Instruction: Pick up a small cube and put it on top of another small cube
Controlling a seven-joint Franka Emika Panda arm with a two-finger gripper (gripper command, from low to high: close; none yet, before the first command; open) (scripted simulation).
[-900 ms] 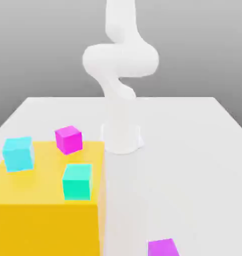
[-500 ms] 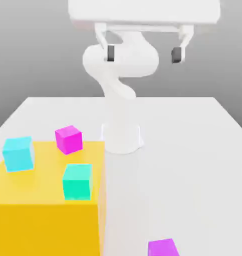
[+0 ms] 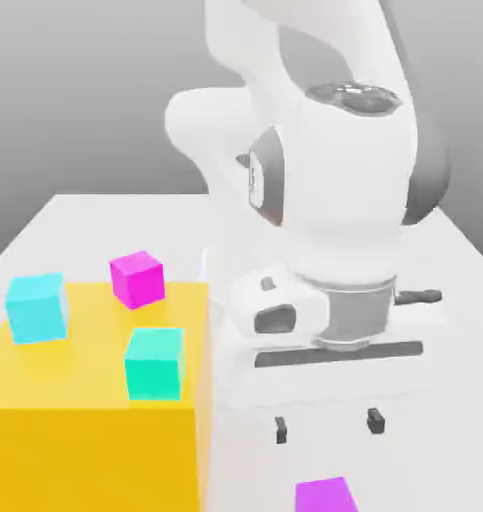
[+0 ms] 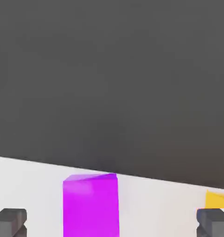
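Three small cubes atop yellow block (image 3: 95, 455): pink-magenta cube (image 3: 137, 280) toward its back edge, light cyan cube (image 3: 38, 308), teal-green cube (image 3: 155, 364). Purple-violet cube (image 3: 325, 496) on white table (image 3: 445, 400), at exterior view's bottom edge. Panda gripper (image 3: 328, 425) above and behind it, pointing down, fingers spread wide, nothing between them.

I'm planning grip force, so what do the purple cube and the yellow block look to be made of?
Purple cube: perhaps smooth plastic, going by its even, unpatterned colour.

Yellow block: possibly painted or plastic, with flat faces lacking visible grain; the look leaves wood underneath open.
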